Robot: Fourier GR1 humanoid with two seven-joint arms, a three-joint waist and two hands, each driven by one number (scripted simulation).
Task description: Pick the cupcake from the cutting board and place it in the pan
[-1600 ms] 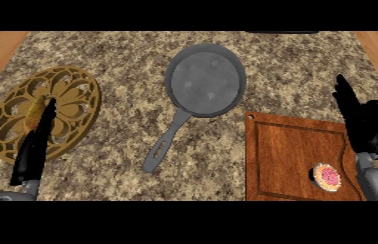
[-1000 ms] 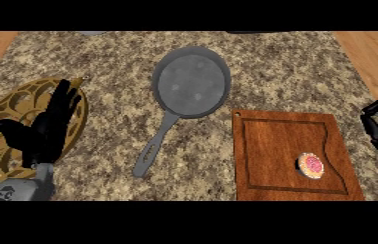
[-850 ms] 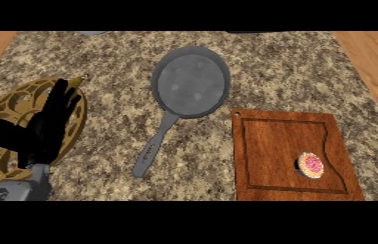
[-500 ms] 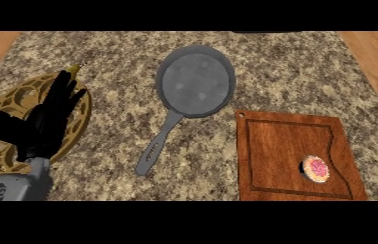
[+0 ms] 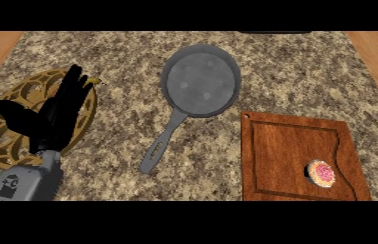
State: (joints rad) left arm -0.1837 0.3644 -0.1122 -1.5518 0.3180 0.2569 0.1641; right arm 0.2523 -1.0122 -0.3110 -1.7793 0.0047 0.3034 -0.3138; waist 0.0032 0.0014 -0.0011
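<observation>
Currently cupcake [image 5: 321, 173] lies on cutting board [image 5: 288, 158], well apart from left hand [image 5: 55, 115], whose fingers are straight, grasping nothing

A kitchen — granite counter [image 5: 295, 73], pan [image 5: 201, 81] (grey), wooden cutting board [image 5: 284, 153].

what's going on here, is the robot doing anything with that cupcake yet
Not yet. The cupcake sits untouched near the right edge of the cutting board. The pan lies empty on the counter, its handle pointing toward the robot. Only the left hand shows, open with fingers up, over a gold trivet at the left. The right hand is out of view, so nothing is being held.
</observation>
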